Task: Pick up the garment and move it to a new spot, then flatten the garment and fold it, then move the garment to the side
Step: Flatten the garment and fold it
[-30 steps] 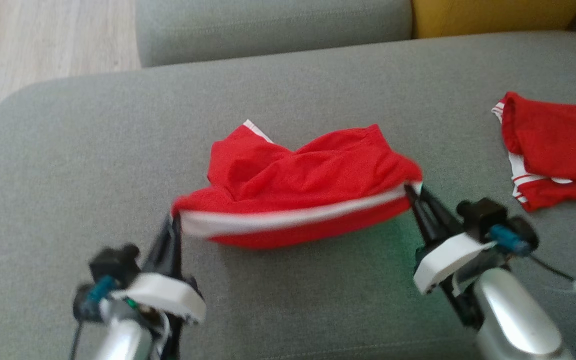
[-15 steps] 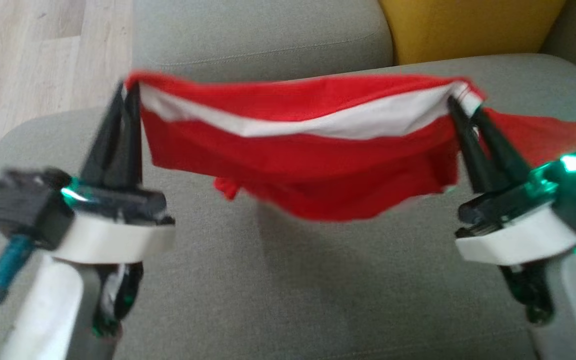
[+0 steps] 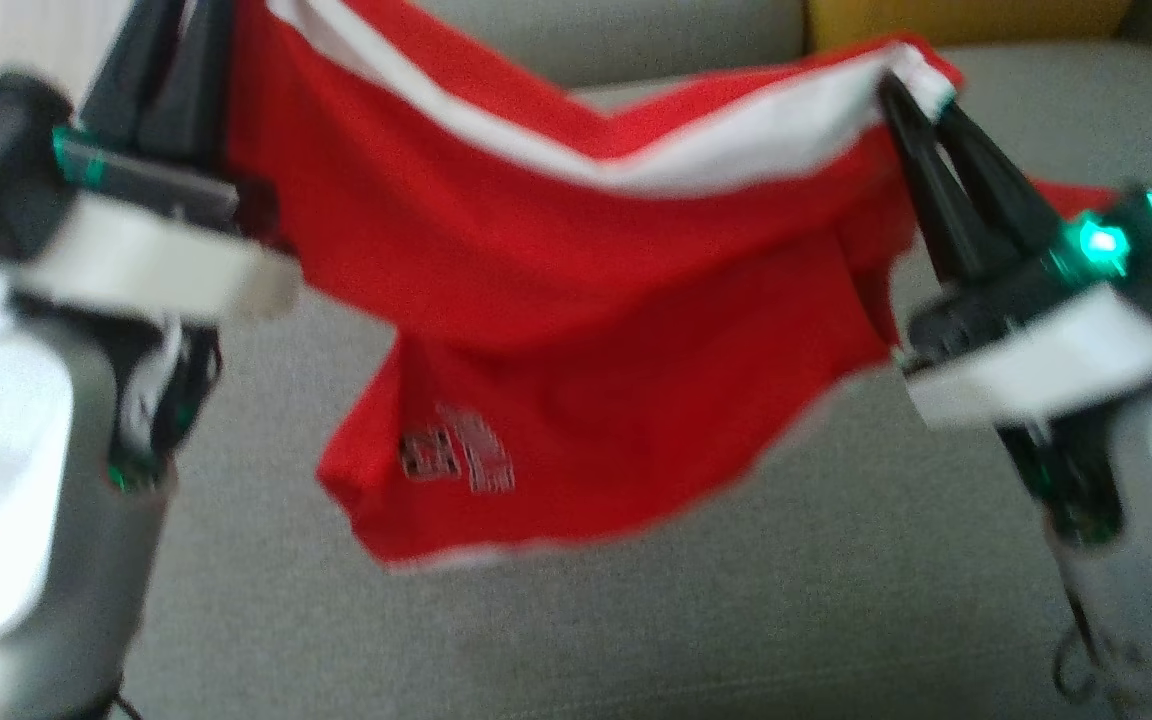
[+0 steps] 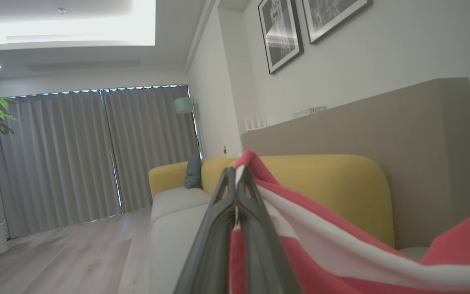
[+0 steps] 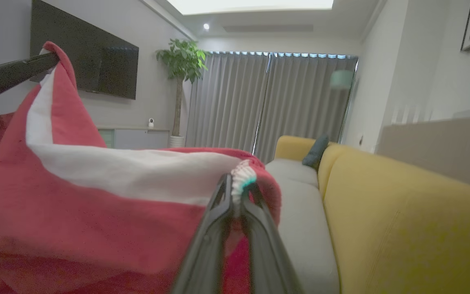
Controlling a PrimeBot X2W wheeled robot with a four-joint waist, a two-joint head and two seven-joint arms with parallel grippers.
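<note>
The garment (image 3: 576, 330) is a pair of red shorts with a white waistband and a small printed logo. It hangs in the air above the grey sofa seat, stretched by its waistband between both grippers. At the upper left my left gripper (image 3: 186, 20) is shut on one waistband corner, and its wrist view shows the fingers (image 4: 222, 216) pinching the red and white cloth (image 4: 341, 249). My right gripper (image 3: 911, 85) is shut on the other corner. In the right wrist view the waistband (image 5: 129, 167) sags from my fingertips toward the other arm's finger (image 5: 10, 75).
Below the garment lies the grey sofa seat (image 3: 636, 630), with another grey seat section behind it. A yellow cushion (image 3: 966, 15) sits at the back right. A bit of another red cloth (image 3: 1076, 195) shows behind my right gripper. Wood floor (image 4: 63, 261) lies off the sofa's left.
Both grippers have lifted the garment off the seat and raised it high. It now hangs open with the logo showing. The head camera has also shifted.
</note>
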